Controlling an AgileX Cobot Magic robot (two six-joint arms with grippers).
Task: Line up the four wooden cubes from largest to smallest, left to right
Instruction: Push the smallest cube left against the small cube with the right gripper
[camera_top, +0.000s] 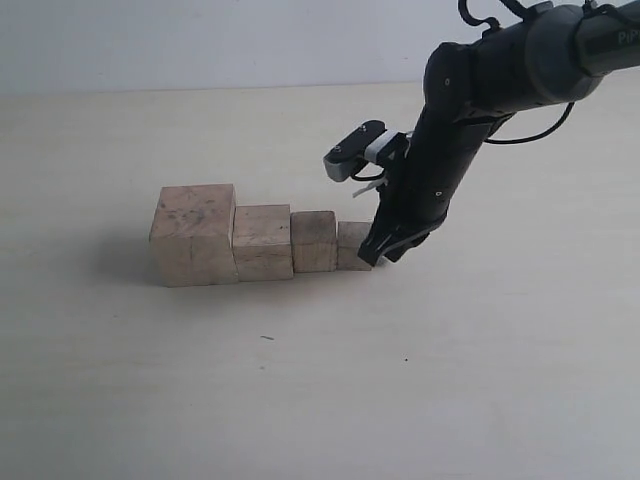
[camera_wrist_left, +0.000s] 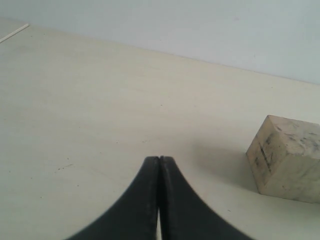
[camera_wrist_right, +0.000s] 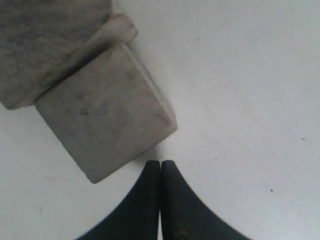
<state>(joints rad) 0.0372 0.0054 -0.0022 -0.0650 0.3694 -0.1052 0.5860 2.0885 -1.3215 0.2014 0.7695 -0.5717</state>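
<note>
Four wooden cubes stand side by side in a row on the table: the largest cube (camera_top: 193, 234) at the left, then the second cube (camera_top: 262, 241), the third cube (camera_top: 313, 241) and the smallest cube (camera_top: 353, 245) at the right end. My right gripper (camera_top: 378, 257) is shut and empty, its tips down at the smallest cube's right side; the right wrist view shows the tips (camera_wrist_right: 160, 164) beside that cube (camera_wrist_right: 105, 125). My left gripper (camera_wrist_left: 159, 160) is shut with nothing in it, over bare table, with the largest cube (camera_wrist_left: 287, 157) off to one side.
The pale table (camera_top: 320, 390) spreads in front of and behind the row. The right arm (camera_top: 470, 110) reaches in from the upper right. A white wall (camera_top: 200, 40) bounds the far edge. The left arm is outside the exterior view.
</note>
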